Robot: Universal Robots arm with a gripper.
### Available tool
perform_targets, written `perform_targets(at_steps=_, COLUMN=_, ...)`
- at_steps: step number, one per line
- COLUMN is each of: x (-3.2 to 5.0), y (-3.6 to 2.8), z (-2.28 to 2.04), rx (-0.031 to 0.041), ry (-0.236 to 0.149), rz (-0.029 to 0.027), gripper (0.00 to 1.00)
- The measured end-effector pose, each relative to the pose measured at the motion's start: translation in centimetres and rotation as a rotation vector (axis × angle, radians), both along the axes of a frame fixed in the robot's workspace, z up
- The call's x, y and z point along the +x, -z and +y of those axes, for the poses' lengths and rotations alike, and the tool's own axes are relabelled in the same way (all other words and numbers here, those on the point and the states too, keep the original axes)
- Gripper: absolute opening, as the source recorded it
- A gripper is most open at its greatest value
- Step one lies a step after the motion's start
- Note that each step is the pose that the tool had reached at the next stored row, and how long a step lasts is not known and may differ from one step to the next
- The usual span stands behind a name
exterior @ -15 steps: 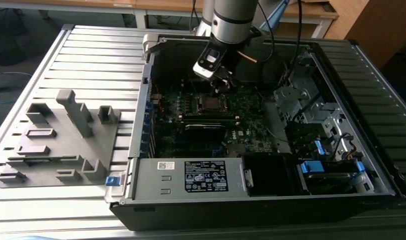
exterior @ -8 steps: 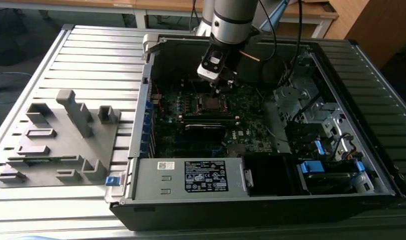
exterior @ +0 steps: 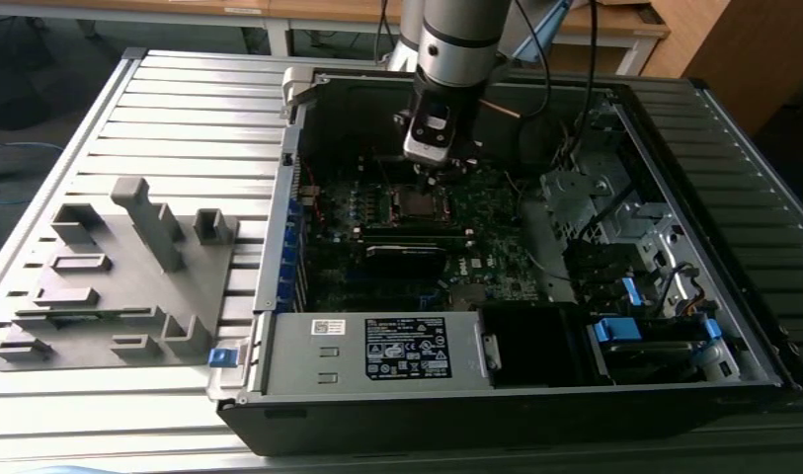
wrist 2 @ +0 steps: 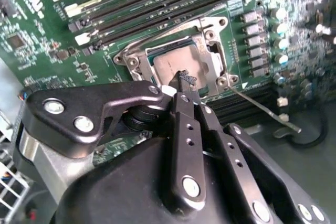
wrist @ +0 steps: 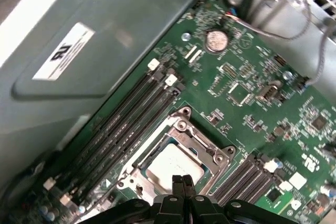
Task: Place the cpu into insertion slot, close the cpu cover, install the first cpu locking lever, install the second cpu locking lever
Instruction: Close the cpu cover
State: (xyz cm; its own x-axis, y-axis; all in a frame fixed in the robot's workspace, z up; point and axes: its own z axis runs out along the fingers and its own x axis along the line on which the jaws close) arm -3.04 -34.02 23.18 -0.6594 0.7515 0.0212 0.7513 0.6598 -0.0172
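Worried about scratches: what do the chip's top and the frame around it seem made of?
The chip: dull silver-grey metal top, matte, with a soft even sheen. The frame around it: bare shiny metal, possibly steel, glinting along its edges.

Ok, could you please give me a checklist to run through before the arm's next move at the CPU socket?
1. The cpu lies flat within its frame: ok.
2. The cpu cover is lowered around the chip: ok.
3. The locking lever is latched: not ok, its rod angles out free beside the cover.
4. The other lever along the cover's opposite side is latched: cannot tell.
5. The gripper is shut with its tip over the cpu's edge: ok; whether it touches, cannot tell.
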Motion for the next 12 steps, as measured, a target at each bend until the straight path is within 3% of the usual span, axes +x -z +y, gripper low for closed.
perform_targets(at_steps=12, x=0.0, y=0.07, z=0.0, rx=0.0, ry=-0.219, rz=-0.0003, gripper=0.11)
